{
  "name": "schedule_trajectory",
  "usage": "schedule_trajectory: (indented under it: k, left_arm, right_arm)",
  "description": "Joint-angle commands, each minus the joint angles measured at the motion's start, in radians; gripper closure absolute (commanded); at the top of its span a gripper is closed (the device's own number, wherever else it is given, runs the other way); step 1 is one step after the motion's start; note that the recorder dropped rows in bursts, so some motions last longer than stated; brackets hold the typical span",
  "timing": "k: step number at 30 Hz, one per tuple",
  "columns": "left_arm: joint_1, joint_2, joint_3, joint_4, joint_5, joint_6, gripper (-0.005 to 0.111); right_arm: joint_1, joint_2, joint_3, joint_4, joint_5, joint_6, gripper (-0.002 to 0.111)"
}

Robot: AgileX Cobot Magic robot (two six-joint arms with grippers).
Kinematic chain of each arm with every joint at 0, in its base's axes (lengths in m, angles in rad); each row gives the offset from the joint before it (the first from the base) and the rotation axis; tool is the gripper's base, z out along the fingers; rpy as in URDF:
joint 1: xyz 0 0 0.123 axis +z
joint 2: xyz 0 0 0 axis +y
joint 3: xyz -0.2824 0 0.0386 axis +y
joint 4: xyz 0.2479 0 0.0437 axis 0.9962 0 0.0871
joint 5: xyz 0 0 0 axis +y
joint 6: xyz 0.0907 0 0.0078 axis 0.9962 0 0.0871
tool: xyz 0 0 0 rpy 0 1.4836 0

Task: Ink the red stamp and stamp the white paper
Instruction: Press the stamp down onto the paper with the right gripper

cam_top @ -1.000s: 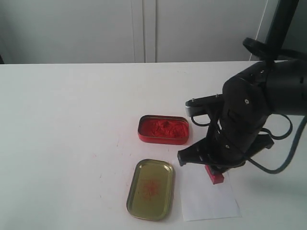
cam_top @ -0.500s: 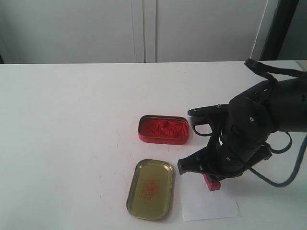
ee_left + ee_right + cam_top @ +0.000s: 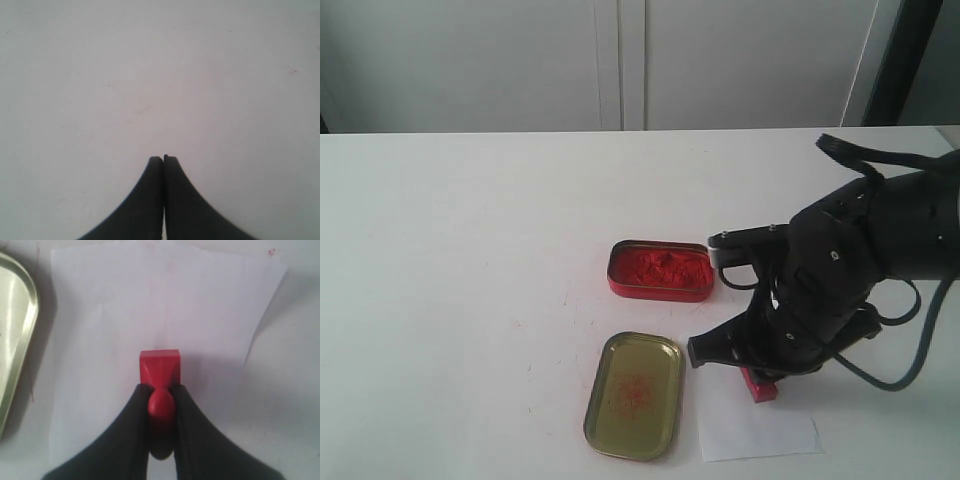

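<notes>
Pointing its square base straight down, the small red plastic stamp (image 3: 159,366) is clamped by its stubby handle in the black right gripper (image 3: 161,392), long axis upright, over the thin white sheet of paper (image 3: 150,300) and inside its edges. Contact with the sheet cannot be confirmed. The left gripper (image 3: 163,160) is seen pressed closed, empty, over bare white table (image 3: 150,75).

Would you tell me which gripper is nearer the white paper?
Right. The right gripper holds the red stamp over the white paper; the left gripper sees only table.
</notes>
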Motion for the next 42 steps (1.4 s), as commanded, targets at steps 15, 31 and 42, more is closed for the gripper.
schedule_trajectory:
  k: [15, 31, 42]
  left_arm:
    - [0.001, -0.003, 0.010, -0.001, 0.014, -0.001, 0.107]
    - [0.001, -0.003, 0.010, -0.001, 0.014, -0.001, 0.107]
    - [0.001, -0.003, 0.010, -0.001, 0.014, -0.001, 0.107]
  right_arm:
    - [-0.005, -0.001, -0.084, 0.040, 0.132, 0.049, 0.108]
    - [-0.005, 0.023, -0.084, 0.062, 0.075, 0.094, 0.108]
    - [-0.005, 0.053, -0.081, 0.062, 0.047, 0.099, 0.108]
